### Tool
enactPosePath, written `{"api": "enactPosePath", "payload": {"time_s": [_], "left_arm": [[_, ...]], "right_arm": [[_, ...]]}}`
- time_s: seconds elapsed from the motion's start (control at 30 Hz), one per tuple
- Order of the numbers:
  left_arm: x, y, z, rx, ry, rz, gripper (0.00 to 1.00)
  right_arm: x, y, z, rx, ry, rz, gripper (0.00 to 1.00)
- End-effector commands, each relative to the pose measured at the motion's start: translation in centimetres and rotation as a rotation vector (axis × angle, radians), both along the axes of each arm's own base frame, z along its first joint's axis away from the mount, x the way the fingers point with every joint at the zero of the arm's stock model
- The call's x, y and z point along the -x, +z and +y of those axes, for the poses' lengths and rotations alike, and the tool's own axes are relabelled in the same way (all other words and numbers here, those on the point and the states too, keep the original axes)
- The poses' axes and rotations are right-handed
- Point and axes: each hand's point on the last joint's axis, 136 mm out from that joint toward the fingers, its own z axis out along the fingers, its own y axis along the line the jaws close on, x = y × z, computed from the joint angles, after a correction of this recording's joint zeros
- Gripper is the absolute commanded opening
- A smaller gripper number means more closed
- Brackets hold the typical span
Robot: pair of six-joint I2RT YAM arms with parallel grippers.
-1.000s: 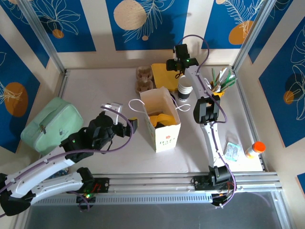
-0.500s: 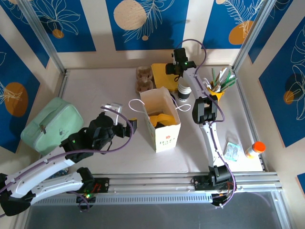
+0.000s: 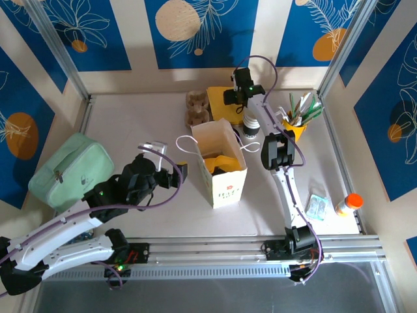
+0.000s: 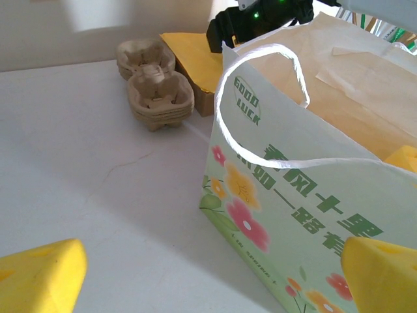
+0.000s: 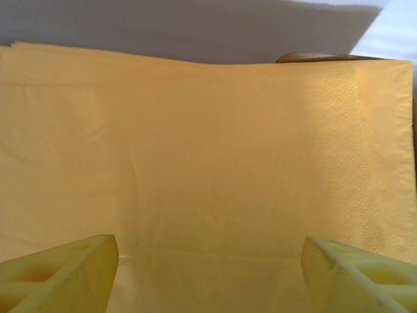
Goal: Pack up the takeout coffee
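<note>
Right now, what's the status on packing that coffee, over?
Both open, empty: left gripper beside the paper bag, right gripper over the yellow napkins. Takeout coffee standing beyond the bag, untouched. Bag mouth open.

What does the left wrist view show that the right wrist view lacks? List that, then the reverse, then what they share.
Left wrist view: the flowered paper bag with its white handle, stacked cardboard cup trays, bare table, and the left gripper with its yellow fingers spread.
Right wrist view: the right gripper, jaws apart with nothing between them.
Both: the yellow napkins, far behind the bag in one, close up with embossing visible in the other.
</note>
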Motion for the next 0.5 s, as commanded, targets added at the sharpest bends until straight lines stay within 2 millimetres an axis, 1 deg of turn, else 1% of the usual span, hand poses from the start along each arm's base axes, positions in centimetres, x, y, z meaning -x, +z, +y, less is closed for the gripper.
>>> {"api": "enactPosePath", "payload": {"time_s": [0.0, 0.27, 0.47], "left_arm": [[-0.3, -0.1, 0.4, 0.000, 0.023, -0.009, 1.00], [-0.4, -0.1, 0.1, -0.004, 0.019, -0.006, 1.00], [-0.5, -0.3, 0.1, -0.008, 0.021, -0.005, 1.00]], "right_arm": [[0.2, -2.2, 0.2, 0.037, 0.018, 0.029, 0.76], [0.6, -4.2, 0.1, 0.056, 0.021, 0.067, 0.76], [0.9, -5.3, 0.0, 0.076, 0.023, 0.086, 0.76]]}}
